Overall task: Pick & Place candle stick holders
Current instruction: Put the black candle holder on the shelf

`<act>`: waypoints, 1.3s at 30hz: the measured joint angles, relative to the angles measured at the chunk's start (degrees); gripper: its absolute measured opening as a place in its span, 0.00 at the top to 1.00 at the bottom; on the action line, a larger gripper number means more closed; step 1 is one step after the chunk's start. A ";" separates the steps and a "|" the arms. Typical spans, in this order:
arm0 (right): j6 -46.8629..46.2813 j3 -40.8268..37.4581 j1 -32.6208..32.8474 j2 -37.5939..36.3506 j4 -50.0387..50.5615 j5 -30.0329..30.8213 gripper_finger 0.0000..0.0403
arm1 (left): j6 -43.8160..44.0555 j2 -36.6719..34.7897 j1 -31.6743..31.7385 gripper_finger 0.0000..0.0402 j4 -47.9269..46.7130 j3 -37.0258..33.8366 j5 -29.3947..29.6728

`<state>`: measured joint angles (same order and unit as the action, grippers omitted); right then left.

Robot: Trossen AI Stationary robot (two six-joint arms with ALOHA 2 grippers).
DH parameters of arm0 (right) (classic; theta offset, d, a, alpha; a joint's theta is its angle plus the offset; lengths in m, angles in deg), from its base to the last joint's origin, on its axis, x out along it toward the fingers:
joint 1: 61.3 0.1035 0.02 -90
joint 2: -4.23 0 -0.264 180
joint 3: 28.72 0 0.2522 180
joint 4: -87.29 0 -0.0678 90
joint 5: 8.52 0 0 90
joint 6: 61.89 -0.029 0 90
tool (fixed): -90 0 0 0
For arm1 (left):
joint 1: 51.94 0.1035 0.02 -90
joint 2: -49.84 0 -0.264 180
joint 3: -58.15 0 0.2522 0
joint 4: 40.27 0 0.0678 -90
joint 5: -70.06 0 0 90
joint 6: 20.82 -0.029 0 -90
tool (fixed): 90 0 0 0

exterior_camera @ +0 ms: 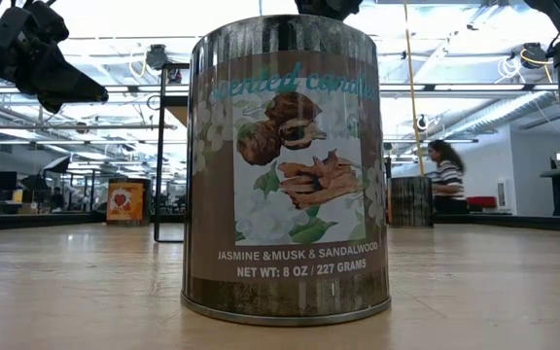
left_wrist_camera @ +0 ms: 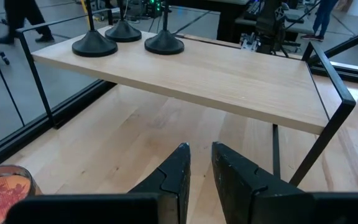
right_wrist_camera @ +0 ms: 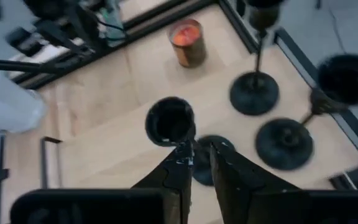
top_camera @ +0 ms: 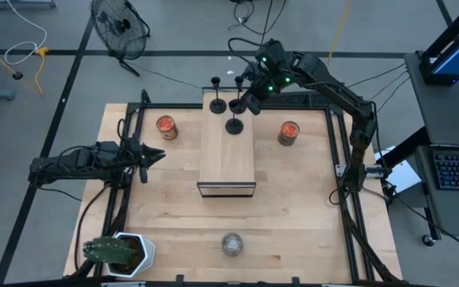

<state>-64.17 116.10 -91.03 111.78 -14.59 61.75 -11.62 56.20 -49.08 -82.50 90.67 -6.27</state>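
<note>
On top of the raised pale-wood shelf [top_camera: 226,147], three matte-black candle stick holders [top_camera: 234,125] with disc bases and thin stems stand clustered at its far end. Right pincer [top_camera: 251,93] sits just above the nearest one, fingers slightly parted and empty, clear of its stem. Left pincer [top_camera: 154,157] waits narrowly parted, empty, over the tabletop [top_camera: 293,223].

1. I am working in a robotics lab: my two dark arms are sitting on a black metal frame [top_camera: 349,171] bolted around a wooden tabletop [top_camera: 293,215].
2. Cables [top_camera: 22,48] are trailing across the grey floor beside a floor fan [top_camera: 119,25].
3. A desk with a keyboard [top_camera: 458,169] is standing alongside.
4. Behind, an open hall is stretching under ceiling lights, with a person [exterior_camera: 445,175] standing at a bench.
</note>
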 joint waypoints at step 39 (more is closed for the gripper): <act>-0.43 -46.13 3.07 -17.76 -23.71 8.95 1.00 | -0.07 -0.01 0.01 0.82 -0.03 0.00 -0.02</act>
<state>-64.60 69.98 -87.96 94.02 -38.30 70.70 -11.69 56.19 -49.06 -82.53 90.67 -6.29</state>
